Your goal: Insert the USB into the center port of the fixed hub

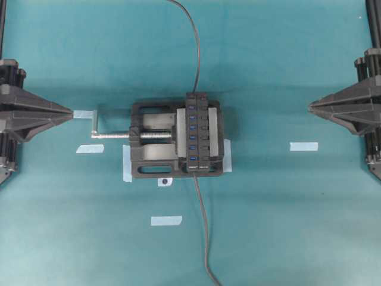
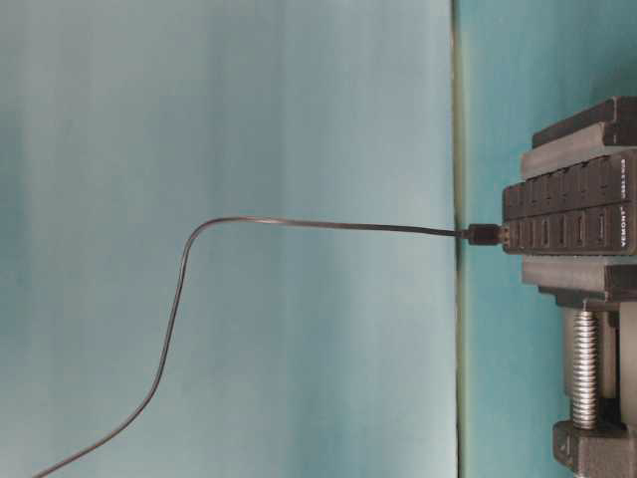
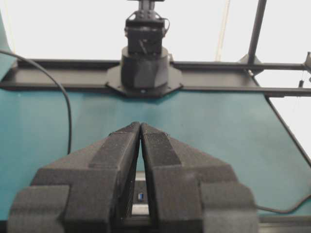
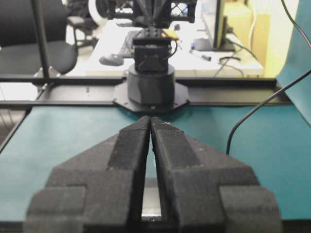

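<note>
The fixed hub [image 1: 199, 132] is a narrow black strip clamped upright in the vise at the table's middle, and it also shows in the table-level view [image 2: 567, 214]. Nothing sits in its center port [image 1: 193, 137], the middle blue slot. The USB plug is out of view. A thin grey cable [image 1: 202, 226] runs from the hub's near end off the bottom edge. My left gripper [image 1: 71, 112] [image 3: 140, 125] hangs shut and holding nothing far to the left. My right gripper [image 1: 310, 106] [image 4: 150, 119] hangs shut and holding nothing far to the right.
The black vise [image 1: 152, 161] with a silver screw [image 1: 113, 135] holds the hub. A darker cable [image 1: 194, 47] leaves the hub's far end, its connector [image 2: 485, 235] seated there. Pale tape strips [image 1: 166, 220] [image 1: 303, 146] [image 1: 90, 148] lie on the teal cloth.
</note>
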